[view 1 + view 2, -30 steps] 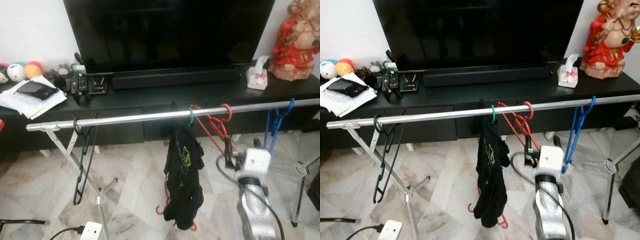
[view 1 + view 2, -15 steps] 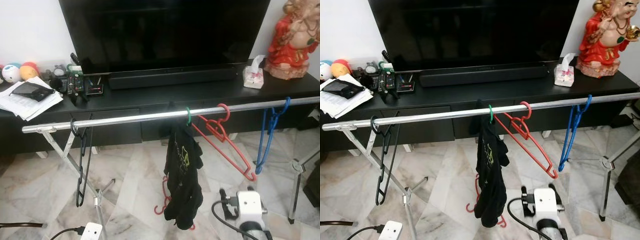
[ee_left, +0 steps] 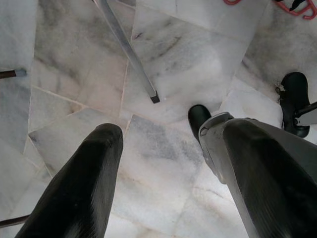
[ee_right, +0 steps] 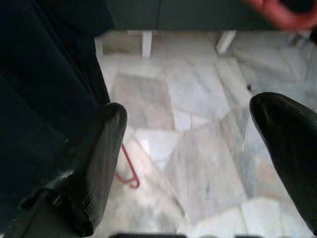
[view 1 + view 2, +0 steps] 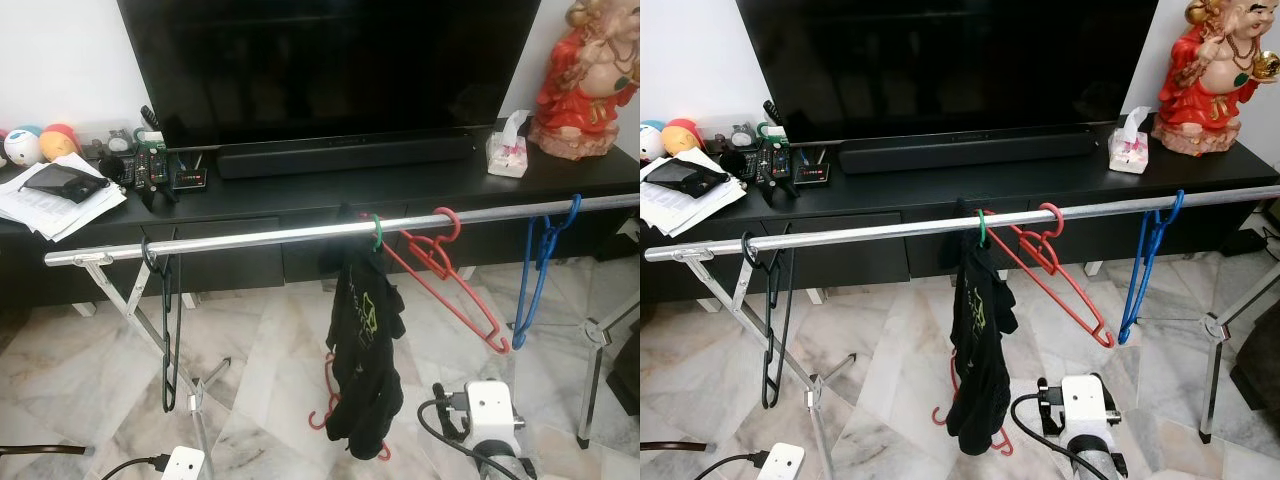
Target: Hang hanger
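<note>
Stood on pale marble floor (image 5: 270,350) before a black TV console (image 5: 420,185) bearing a dark television (image 5: 330,65). Spanning the front, a silver rail (image 5: 260,238) carrying a black hanger (image 5: 165,320), a dark garment (image 5: 365,370), the red hanger (image 5: 450,285) and a blue hanger (image 5: 535,275). Right gripper (image 4: 198,148) spread wide, empty, low beside the garment. Left gripper (image 3: 166,163) parted above the floor.

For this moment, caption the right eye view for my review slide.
Red hanger hangs on the rail; right tool lowered, open.
</note>
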You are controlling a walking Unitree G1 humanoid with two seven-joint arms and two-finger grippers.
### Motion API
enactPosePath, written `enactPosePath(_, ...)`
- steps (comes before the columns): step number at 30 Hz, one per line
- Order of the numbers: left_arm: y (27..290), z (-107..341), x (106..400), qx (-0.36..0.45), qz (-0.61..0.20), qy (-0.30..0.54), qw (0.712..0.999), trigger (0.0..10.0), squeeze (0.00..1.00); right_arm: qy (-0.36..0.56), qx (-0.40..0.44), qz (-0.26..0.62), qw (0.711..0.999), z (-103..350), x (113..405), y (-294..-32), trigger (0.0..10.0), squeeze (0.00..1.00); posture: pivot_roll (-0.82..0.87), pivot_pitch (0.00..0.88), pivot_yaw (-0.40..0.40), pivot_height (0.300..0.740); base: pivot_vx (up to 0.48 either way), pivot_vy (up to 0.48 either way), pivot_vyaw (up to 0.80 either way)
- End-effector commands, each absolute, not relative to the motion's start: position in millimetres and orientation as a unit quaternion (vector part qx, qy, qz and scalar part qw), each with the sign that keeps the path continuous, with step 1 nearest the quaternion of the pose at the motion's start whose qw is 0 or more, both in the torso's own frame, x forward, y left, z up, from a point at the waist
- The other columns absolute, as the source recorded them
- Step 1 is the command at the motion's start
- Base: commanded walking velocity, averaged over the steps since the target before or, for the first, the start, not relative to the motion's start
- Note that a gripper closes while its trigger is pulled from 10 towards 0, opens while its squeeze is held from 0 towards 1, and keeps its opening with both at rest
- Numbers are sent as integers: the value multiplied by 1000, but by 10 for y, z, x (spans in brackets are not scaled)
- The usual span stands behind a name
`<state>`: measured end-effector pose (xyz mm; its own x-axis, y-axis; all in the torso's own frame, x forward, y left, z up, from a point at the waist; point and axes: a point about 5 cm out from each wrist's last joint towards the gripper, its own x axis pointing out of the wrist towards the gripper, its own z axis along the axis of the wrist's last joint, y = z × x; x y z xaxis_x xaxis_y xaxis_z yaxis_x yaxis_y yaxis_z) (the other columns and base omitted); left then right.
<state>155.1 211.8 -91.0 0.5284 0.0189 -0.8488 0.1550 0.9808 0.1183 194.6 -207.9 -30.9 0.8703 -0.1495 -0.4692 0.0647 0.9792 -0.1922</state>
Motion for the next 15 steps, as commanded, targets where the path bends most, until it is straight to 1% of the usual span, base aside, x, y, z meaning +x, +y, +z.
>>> enactPosePath(1, 2128, -932, 1496, 101, -43, 493, 863, 10000, 0, 266, -76, -61, 959, -376, 1915, -2100, 10000, 0, -40, 0, 9, 740, 0, 0, 0)
enactPosePath(2, 2128, -932, 1496, 101, -43, 493, 863, 10000, 0, 266, -76, -61, 959, -376, 1915, -2100, 10000, 0, -40, 0, 9, 740, 0, 0, 0)
enactPosePath(4, 2126, -928, 1508, 100, -43, 493, 863, 10000, 0, 301, -60, -57, 950, -501, 1889, -2084, 10000, 0, -48, 0, 14, 740, 0, 0, 0)
enactPosePath(5, 2126, -928, 1508, 100, -43, 493, 863, 10000, 0, 301, -60, -57, 950, -501, 1889, -2084, 10000, 0, -48, 0, 14, 740, 0, 0, 0)
enactPosePath(7, 2127, -926, 1515, 99, -42, 492, 864, 10000, 0, 329, -46, -59, 941, -596, 1855, -2074, 10000, 0, -52, 0, 17, 740, 0, 0, 0)
enactPosePath(8, 2125, -923, 1522, 99, -42, 491, 864, 10000, 0, 360, -39, -61, 930, -688, 1796, -2070, 10000, 0, -50, 0, 18, 740, 0, 0, 0)
enactPosePath(9, 2124, -923, 1524, 99, -42, 491, 864, 10000, 0, 368, -37, -61, 927, -713, 1776, -2068, 10000, 0, -50, 0, 18, 740, 0, 0, 0)
enactPosePath(11, 2125, -917, 1538, 96, -38, 488, 867, 10000, 0, 406, -44, -54, 911, -794, 1701, -2056, 10000, 0, -51, 0, 19, 740, 0, 0, 0)
enactPosePath(15, 2123, -916, 1542, 97, -38, 488, 867, 10000, 0, 407, -28, -55, 911, -802, 1701, -2050, 10000, 0, -51, 0, 19, 740, 0, 0, 0)
